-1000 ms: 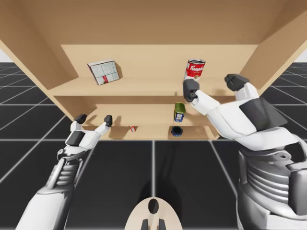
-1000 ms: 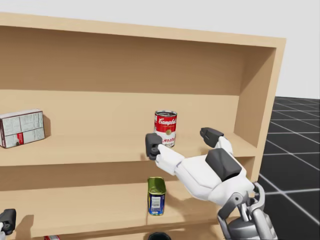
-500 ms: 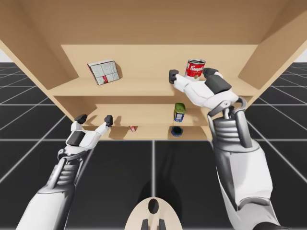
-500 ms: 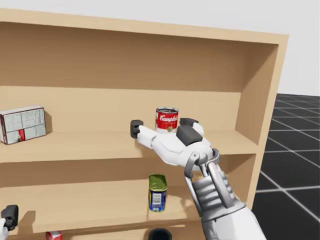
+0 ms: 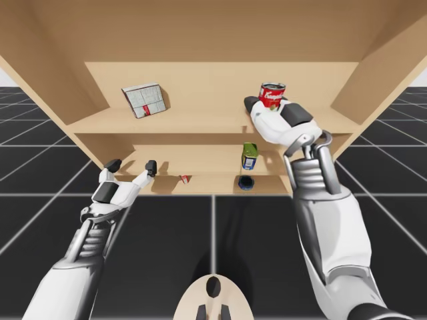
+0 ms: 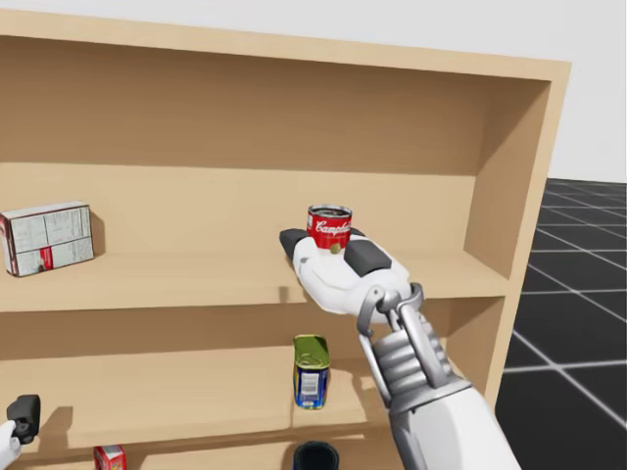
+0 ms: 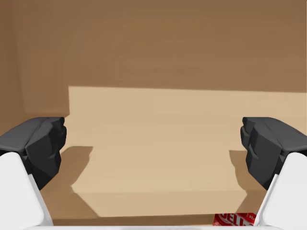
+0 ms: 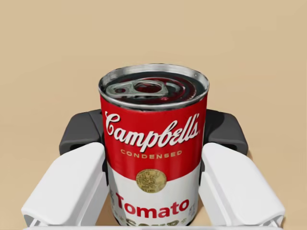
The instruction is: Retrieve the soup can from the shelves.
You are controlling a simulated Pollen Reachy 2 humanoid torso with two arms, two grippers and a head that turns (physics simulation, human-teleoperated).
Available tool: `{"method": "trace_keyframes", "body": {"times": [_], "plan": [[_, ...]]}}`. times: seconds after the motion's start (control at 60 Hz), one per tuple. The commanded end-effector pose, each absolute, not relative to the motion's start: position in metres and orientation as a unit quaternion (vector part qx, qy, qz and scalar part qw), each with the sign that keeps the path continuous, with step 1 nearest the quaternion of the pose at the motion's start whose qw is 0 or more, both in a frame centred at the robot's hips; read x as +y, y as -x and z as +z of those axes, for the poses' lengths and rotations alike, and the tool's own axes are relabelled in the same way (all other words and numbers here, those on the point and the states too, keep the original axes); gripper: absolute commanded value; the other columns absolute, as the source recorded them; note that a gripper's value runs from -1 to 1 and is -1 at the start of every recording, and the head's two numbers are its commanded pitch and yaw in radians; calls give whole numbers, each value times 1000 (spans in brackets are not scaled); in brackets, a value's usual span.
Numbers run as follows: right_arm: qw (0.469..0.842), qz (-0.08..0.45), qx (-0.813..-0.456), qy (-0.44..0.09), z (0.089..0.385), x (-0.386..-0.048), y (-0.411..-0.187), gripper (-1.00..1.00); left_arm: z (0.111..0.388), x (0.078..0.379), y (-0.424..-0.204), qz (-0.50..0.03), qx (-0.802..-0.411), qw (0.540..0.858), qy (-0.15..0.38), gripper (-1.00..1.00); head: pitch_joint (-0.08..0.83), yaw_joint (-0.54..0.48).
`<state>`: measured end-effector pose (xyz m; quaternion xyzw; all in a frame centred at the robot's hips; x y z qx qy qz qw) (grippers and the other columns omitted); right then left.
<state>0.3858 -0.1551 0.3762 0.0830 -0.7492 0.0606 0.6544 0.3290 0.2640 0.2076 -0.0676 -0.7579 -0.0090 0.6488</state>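
Soup can (image 8: pixel 153 143) stands upright on the upper shelf (image 5: pixel 200 120), long axis vertical, toward the shelf's 3 o'clock end. From the wrist it sits dead ahead at 12 o'clock.

Right pincer (image 8: pixel 153 134): one finger at the can's 9 o'clock and one at its 3 o'clock. Both pads meet the wall around mid-height, so I read it as gripping the can.

Left pincer (image 7: pixel 153 143): spread wide with nothing between the fingers, at the lower shelf (image 5: pixel 200 160), roughly 8 o'clock from the can in the high view. The right arm is clearly nearer.

Can: red upper band, white lower band, gold medallion, pull-tab lid. No dents seen.

Judgement: next is a straight draw back toward 6 o'clock, keeping the can vertical.
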Motion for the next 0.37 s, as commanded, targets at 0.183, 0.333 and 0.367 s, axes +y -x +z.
{"method": "trace_keyframes", "body": {"times": [0.183,0.333,0.367], "plan": [[580,72,-808,-75,415,-158,-332,1000,208,264,-329,-8,-758,649,68,-1000,146,-212],[571,97,-810,-85,407,-157,-292,1000,207,264,-329,-9,-758,649,68,-1000,146,-214],[570,102,-811,-89,404,-157,-281,1000,207,263,-329,-9,-758,649,68,-1000,147,-215]]}}
